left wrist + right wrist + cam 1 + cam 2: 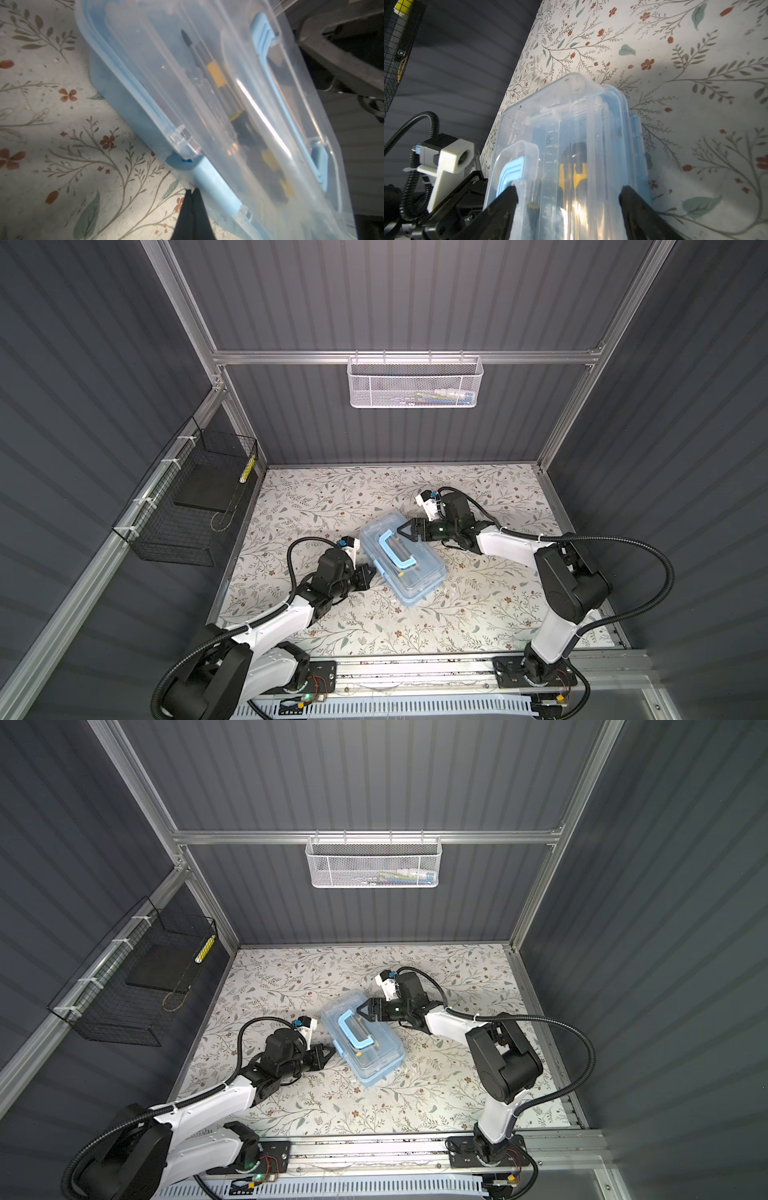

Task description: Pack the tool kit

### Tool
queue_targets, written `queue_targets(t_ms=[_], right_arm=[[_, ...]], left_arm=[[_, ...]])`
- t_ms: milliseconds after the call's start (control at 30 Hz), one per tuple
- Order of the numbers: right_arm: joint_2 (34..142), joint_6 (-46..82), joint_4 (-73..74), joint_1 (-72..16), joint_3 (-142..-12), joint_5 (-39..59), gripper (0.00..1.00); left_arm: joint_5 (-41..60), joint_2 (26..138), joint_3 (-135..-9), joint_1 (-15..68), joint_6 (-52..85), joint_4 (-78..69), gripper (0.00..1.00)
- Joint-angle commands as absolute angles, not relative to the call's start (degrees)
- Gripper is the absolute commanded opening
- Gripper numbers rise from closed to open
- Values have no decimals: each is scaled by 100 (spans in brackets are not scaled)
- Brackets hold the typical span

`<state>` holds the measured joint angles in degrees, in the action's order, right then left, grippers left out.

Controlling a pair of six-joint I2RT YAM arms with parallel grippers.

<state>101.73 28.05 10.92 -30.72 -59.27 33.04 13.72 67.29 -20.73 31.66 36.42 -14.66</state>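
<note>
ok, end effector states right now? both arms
Left end effector: shut, holding nothing, tips against the blue latch of the tool kit.
Right end effector: jaws wide, straddling one end of the tool kit; a firm grip cannot be told.
</note>
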Motion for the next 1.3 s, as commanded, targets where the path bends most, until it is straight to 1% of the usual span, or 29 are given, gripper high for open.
queue_targets(t_ms=[0, 233, 600, 700, 833, 900, 967, 1067, 1167, 1267], right_arm=[[10470, 2980, 35, -3221, -5607, 3643, 80], [10465, 3033, 70, -3261, -5616, 3682, 80], [10358, 3102, 26, -3391, -5581, 3665, 80], [10349, 3171, 88, -3467, -5538, 3682, 80], [10357, 3234, 135, -3566, -5511, 3666, 80], [10348, 3252, 158, -3568, -5493, 3646, 80], [10345, 3278, 165, -3568, -5500, 3585, 80], [10303, 3296, 139, -3535, -5484, 3396, 80], [10248, 3365, 164, -3418, -5462, 3239, 80], [10225, 3359, 187, -3310, -5475, 3226, 81]], left_arm=[[1412, 6990, -2197, 3181, 3551, -2096, 0], [1416, 7328, -2289, 3182, 3518, -2440, 0], [1158, 7367, -2686, 3171, 3438, -2651, 0], [1328, 7577, -2905, 3177, 3527, -2978, 0], [1799, 8086, -2962, 3188, 4008, -3916, 0], [1846, 8240, -3009, 3285, 4048, -4050, 0], [1809, 8283, -3125, 3440, 3957, -3882, 0], [1550, 8077, -3269, 3529, 3684, -2975, 0], [876, 7515, -3177, 3482, 3296, -1873, 0], [606, 7095, -3143, 3350, 3048, -926, 0]])
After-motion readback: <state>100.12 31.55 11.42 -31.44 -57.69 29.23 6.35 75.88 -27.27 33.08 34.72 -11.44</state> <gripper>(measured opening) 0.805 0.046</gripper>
